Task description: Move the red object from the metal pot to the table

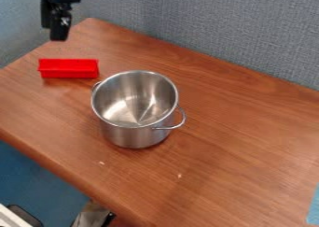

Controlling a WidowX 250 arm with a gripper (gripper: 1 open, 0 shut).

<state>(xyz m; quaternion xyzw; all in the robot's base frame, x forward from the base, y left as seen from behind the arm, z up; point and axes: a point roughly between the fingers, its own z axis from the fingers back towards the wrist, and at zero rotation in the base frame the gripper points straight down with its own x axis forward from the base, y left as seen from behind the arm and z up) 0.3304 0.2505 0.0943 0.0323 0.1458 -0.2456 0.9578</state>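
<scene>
Red object (pixel 67 69) flat on the surface (pixel 225 128), left of the metal pot (pixel 137 107). Gripper (pixel 58 27) above, jaws wide, holding nothing.

one small red block (pixel 67 69), one shiny round metal pot (pixel 137 108), one brown wooden table (pixel 237 128), one black gripper (pixel 56 21).
</scene>
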